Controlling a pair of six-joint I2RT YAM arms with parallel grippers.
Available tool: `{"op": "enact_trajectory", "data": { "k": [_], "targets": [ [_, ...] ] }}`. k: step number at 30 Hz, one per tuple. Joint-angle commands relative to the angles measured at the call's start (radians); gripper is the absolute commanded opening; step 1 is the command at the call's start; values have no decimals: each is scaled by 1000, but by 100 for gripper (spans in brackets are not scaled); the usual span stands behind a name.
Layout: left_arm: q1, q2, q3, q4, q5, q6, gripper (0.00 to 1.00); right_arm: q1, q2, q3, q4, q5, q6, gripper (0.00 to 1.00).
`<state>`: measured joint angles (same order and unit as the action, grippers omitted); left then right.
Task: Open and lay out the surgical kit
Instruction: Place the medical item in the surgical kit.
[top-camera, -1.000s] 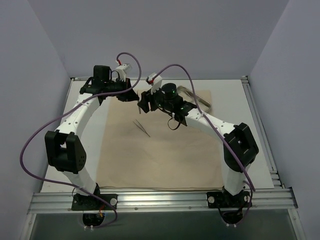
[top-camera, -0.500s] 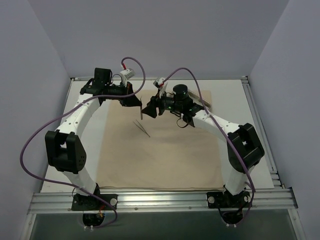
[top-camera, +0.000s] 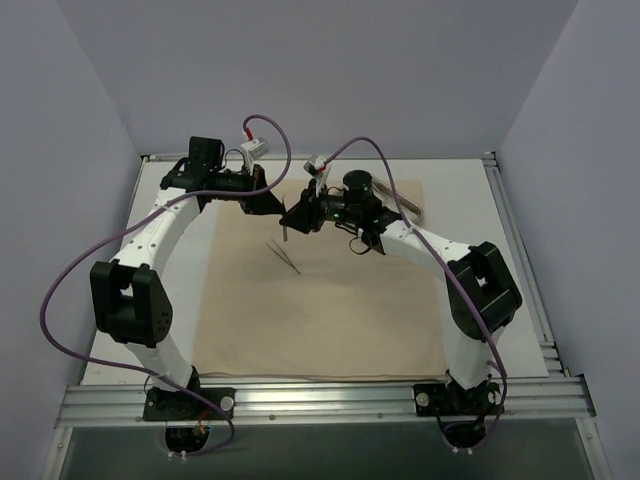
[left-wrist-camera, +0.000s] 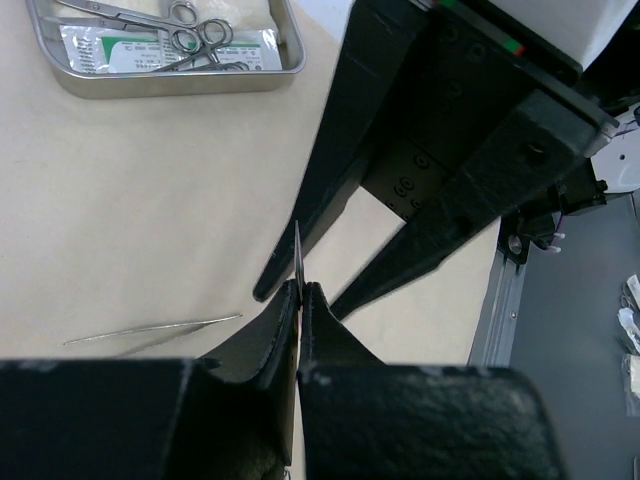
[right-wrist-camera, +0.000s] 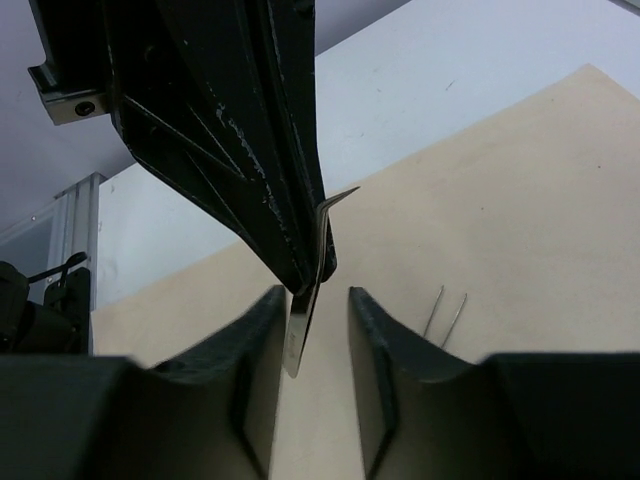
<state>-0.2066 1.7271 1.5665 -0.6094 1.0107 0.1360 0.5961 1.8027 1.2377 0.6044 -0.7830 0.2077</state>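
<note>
Pale lilac walls, a white table (top-camera: 515, 250), the tan cloth wrap (top-camera: 330, 320) spread flat on it — a hand-to-hand pass is under way above the cloth's far edge.
The left gripper (left-wrist-camera: 300, 290) is clamped on a thin flat piece (right-wrist-camera: 303, 335) seen edge-on — which kit item it is cannot be told. It holds the piece clear of the cloth, seemingly so the other arm can take it. The right gripper (right-wrist-camera: 315, 292) faces it, fingers apart on either side of the piece, not closed on it. Tweezers (top-camera: 284, 256) lie alone on the cloth, left of its middle, likely already laid out. The steel tray (left-wrist-camera: 170, 85) sits at the cloth's far edge toward the right corner, with ring-handled clamps (left-wrist-camera: 190, 35) and a green-printed packet (left-wrist-camera: 110, 48) inside, not yet unloaded.
</note>
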Motion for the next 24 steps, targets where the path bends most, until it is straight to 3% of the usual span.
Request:
{"op": "enact_trajectory", "data": {
  "k": [1, 7, 9, 10, 11, 15, 19, 24],
  "targets": [
    [6, -52, 3, 17, 51, 13, 2, -9, 3, 32, 84, -30, 27, 22],
    [6, -49, -5, 22, 45, 10, 2, -9, 1, 34, 86, -22, 38, 0],
    [3, -49, -5, 20, 22, 11, 2, -10, -5, 34, 58, -6, 26, 0],
    [4, -49, -5, 17, 5, 13, 7, -12, -6, 35, 34, 13, 15, 0],
    [4, -49, 0, 5, -36, 14, 18, -15, -8, 51, 3, 63, 1, 0],
    [9, -43, 27, -53, -194, 33, 92, -22, 27, 141, -292, 253, -103, 0],
    [44, -49, 52, -95, -374, 21, 96, -16, 116, 282, -552, 467, -197, 0],
    [139, -51, 78, -153, -466, -12, 97, 11, 262, 426, -763, 664, -251, 0]
  ]
}}
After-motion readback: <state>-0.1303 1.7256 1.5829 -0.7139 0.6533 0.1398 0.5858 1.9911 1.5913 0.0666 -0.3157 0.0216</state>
